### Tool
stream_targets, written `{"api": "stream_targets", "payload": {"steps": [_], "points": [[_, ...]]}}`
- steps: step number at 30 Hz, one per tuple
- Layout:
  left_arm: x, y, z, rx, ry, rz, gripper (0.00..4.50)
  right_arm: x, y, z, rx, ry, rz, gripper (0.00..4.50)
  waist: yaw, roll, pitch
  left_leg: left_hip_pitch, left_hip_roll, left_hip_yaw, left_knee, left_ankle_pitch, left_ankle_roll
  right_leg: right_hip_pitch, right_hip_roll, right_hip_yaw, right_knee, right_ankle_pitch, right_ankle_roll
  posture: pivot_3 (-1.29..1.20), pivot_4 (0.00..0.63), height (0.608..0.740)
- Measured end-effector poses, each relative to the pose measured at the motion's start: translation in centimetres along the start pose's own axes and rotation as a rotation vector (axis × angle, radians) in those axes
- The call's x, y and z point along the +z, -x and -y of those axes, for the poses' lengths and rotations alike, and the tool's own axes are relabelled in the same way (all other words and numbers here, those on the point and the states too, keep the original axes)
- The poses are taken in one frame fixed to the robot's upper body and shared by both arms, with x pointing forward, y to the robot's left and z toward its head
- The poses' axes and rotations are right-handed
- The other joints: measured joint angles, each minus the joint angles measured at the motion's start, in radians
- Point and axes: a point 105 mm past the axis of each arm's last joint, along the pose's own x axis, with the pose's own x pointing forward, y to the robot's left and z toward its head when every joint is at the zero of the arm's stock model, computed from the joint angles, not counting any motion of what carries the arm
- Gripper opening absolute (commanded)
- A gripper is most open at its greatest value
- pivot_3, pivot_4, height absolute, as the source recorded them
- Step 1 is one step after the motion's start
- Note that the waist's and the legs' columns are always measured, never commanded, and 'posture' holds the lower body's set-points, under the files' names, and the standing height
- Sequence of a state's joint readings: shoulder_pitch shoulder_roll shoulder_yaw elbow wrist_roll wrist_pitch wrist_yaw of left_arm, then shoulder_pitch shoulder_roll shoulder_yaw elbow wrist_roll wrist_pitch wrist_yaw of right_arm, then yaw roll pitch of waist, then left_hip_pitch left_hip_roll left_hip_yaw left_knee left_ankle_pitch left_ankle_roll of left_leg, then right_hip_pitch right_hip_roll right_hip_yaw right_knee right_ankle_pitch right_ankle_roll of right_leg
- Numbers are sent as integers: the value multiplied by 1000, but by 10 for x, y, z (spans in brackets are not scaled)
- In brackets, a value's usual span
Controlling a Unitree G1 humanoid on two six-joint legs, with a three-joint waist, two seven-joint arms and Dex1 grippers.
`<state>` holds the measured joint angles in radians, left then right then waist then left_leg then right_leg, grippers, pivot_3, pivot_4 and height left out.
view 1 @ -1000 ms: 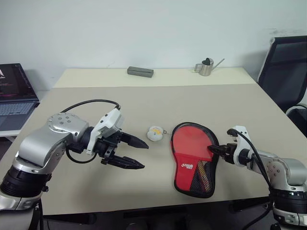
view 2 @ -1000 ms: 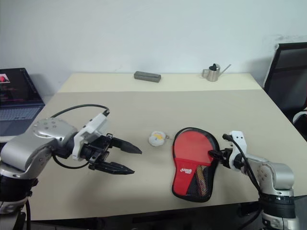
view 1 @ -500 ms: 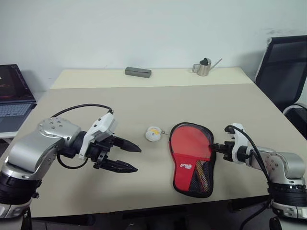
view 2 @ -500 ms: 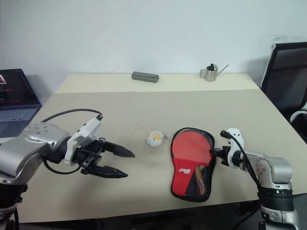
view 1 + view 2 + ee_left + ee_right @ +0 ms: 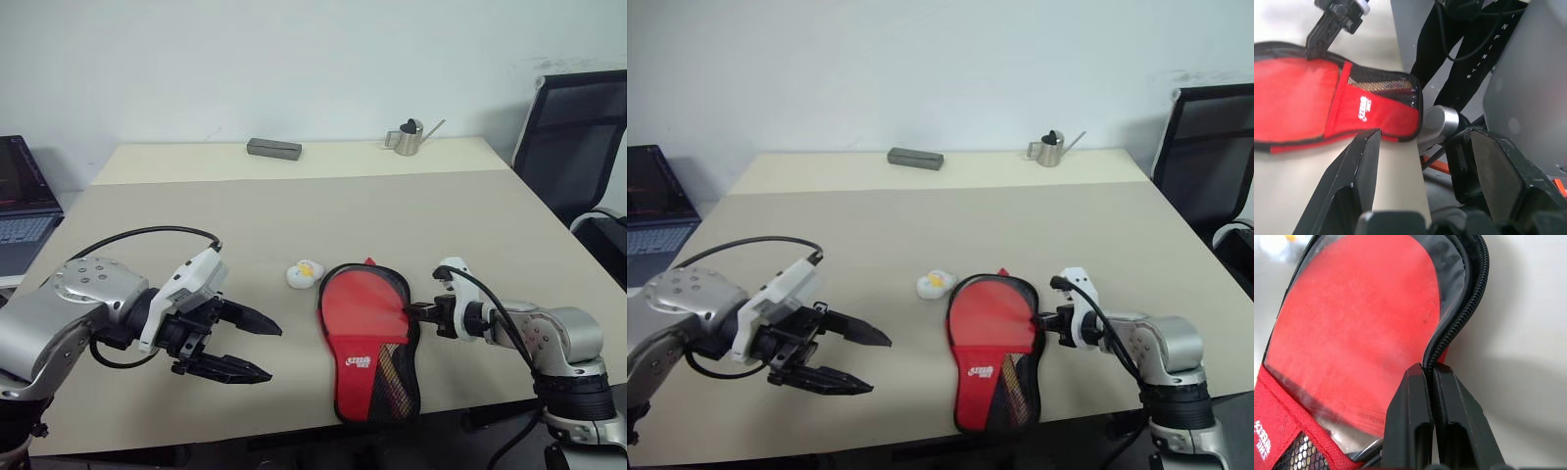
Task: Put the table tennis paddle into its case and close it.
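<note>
The case [image 5: 369, 338] lies at the table's [image 5: 294, 206] near edge, right of centre, the table tennis paddle [image 5: 1361, 328] already inside; my right gripper [image 5: 416, 313] is clenched on its zipper rim at the right side; my left gripper [image 5: 240, 345] hangs released, well to the left. I judge the fabric soft and light, so it drags rather than resists; the zipper edge is the firmest hold. A small white charm [image 5: 304, 274] lies just left of the case; a grey block [image 5: 274, 148] and a metal watering can [image 5: 408, 137] sit far off, hindering nothing.
</note>
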<state>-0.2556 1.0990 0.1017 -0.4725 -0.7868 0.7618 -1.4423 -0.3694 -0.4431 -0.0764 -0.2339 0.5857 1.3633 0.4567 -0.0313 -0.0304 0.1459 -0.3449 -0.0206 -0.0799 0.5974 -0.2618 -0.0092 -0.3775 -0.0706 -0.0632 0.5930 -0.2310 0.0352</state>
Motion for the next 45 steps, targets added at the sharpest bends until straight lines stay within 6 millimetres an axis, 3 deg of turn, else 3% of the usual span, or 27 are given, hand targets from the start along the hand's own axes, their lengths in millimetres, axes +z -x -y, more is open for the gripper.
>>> {"api": "stream_targets", "payload": {"steps": [18, 21, 25, 30, 33, 36, 38, 41, 45], "points": [[0, 0, -2, 19, -3, 1, 3146, -20, 18, 6, -43, -21, 20, 27, 39, -2, -7, 0, -4, -3, 0, -3, -5, 0, 0, -1, -4, -4, -5, 0, 150, 740], [-1, 1, -4, 24, -2, -1, 3146, -18, 15, 5, -48, -63, 54, 697, 36, -2, -7, 0, -3, -3, 0, -3, -5, 4, 1, -1, -4, -4, -5, 0, 150, 740], [0, 1, -6, 35, -21, -6, 3146, -16, 13, 9, -91, -83, 94, 1983, 27, 0, -6, 0, -2, -2, 0, -3, -5, 3, 1, 0, -2, -4, -5, 0, 150, 740], [-3, 2, -7, 57, -13, -5, 3146, 7, 28, 36, -254, -139, 348, 1983, 29, 3, -5, 0, -3, -2, 0, -3, -5, 1, 1, 1, -1, -3, -4, 0, 150, 740], [-6, 3, -7, 68, 2, -2, 3146, 18, 37, 40, -267, -120, 437, 1983, 29, 3, -5, 0, -3, -2, 0, -3, -5, 1, 1, 1, -1, -3, -4, 0, 150, 740], [-5, 6, -10, 102, 2, 4, 3146, 35, 40, 23, -163, -6, 495, 1983, 28, 4, -4, 0, -2, -1, 0, -3, -5, 1, 1, 1, -1, -4, -5, 0, 150, 740], [-8, 11, -17, 148, 6, 5, 3146, 45, 42, -6, -21, 185, 484, 2326, 27, 6, -3, 1, -2, -1, 0, -3, -5, 1, 1, 1, -1, -5, -7, 0, 150, 740], [-15, 23, -31, 250, 29, 6, 3146, 49, 38, -47, 207, 420, 445, 3201, 27, 4, -3, 2, -1, -2, 0, -3, -5, 3, 1, 0, -1, -5, -8, 0, 150, 740], [-20, 32, -39, 306, 43, 4, 3146, 41, 31, -64, 352, 549, 366, 4437, 29, 2, -2, 1, -2, -2, 2, -3, -5, 2, 1, 0, -2, -5, -7, 0, 150, 740]]}}
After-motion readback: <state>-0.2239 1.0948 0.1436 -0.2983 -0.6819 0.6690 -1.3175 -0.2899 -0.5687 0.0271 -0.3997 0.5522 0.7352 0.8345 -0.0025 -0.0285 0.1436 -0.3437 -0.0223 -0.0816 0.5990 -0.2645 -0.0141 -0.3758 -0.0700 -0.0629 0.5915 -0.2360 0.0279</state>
